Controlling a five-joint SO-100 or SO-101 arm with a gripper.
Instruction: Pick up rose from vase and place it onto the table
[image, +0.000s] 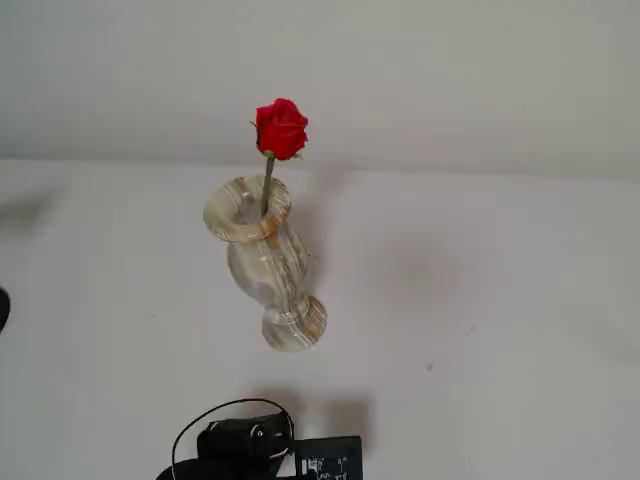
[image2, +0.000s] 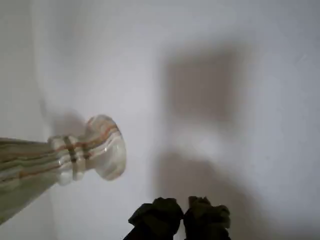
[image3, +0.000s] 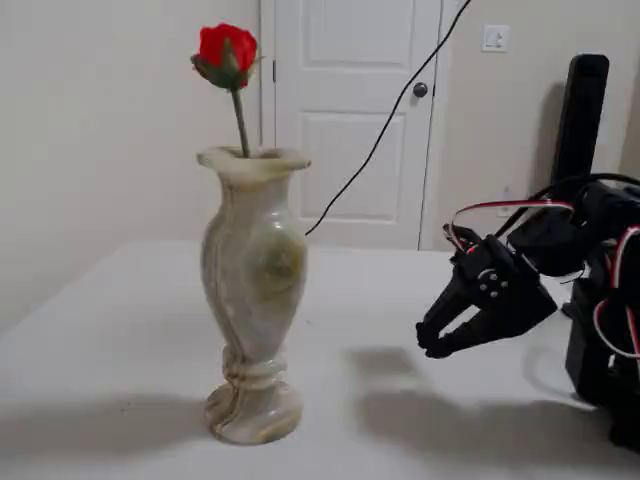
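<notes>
A red rose (image3: 226, 50) stands upright in the vase (image3: 252, 290), its thin stem rising from the flared mouth. The cream marbled vase stands on the white table (image3: 120, 330). Seen from above, the rose (image: 281, 128) tops the vase (image: 262, 260). My gripper (image3: 432, 345) hovers low over the table to the right of the vase, apart from it, shut and holding nothing. In the wrist view the dark fingertips (image2: 157, 214) meet at the bottom edge, with the vase's foot (image2: 105, 147) to their upper left. The rose is out of the wrist view.
The arm's black body and red-white wires (image3: 600, 290) fill the right side. A black cable (image3: 380, 130) runs up in front of a white door (image3: 350, 110). The arm (image: 250, 442) sits at the bottom edge, below the vase's foot. A dark object (image: 3, 308) touches the left edge.
</notes>
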